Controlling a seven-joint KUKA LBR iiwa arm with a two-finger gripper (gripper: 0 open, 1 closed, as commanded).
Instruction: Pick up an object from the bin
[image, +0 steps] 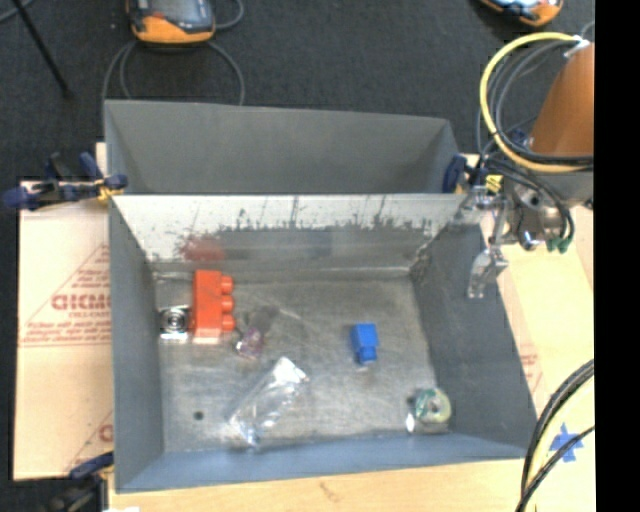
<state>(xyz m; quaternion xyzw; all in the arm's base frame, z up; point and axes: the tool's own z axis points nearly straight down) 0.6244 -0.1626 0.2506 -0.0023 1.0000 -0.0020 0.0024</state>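
Note:
My gripper hangs over the bin's right wall, close to the back right corner and above the floor, with nothing visibly in it. Nearest to it on the bin floor is a small blue block, right of the middle and well to the gripper's lower left. A small round green and white thing sits in the front right corner, below the gripper.
An orange-red toy brick lies at the left with a small silver metal piece beside it. A little clear thing and a crumpled clear plastic bag lie left of the middle. The arm with its cables stands at the right.

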